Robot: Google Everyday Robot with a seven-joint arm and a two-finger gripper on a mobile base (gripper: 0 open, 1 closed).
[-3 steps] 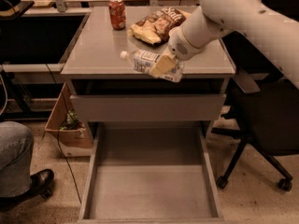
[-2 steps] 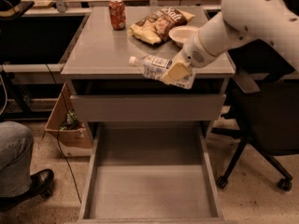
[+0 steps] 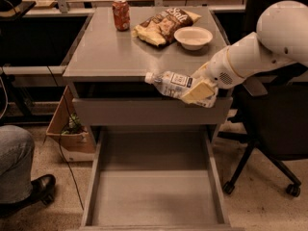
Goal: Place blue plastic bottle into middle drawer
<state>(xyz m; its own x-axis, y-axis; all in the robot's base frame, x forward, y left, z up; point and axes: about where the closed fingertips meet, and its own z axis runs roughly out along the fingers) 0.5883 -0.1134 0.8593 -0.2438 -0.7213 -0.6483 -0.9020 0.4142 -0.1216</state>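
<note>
Blue plastic bottle (image 3: 169,83) and gripper (image 3: 194,91) have come forward and down, off the tabletop (image 3: 108,52) edge.

Now the gripper hangs just in front of the cabinet's right front corner, its beige fingers (image 3: 201,89) clamped on the label end of the bottle. The bottle lies level, with its white cap pointing left of the gripper, across the plain grey front panel (image 3: 144,112). Straight below and a little left of the gripper, the middle drawer (image 3: 154,196) stands pulled out, its flat floor bare. Behind the gripper on the tabletop sit a white bowl (image 3: 193,36) and a chip bag (image 3: 162,25), with an orange-red soda can (image 3: 121,14) farther back left. An office chair (image 3: 274,134) stands to the gripper's right.
</note>
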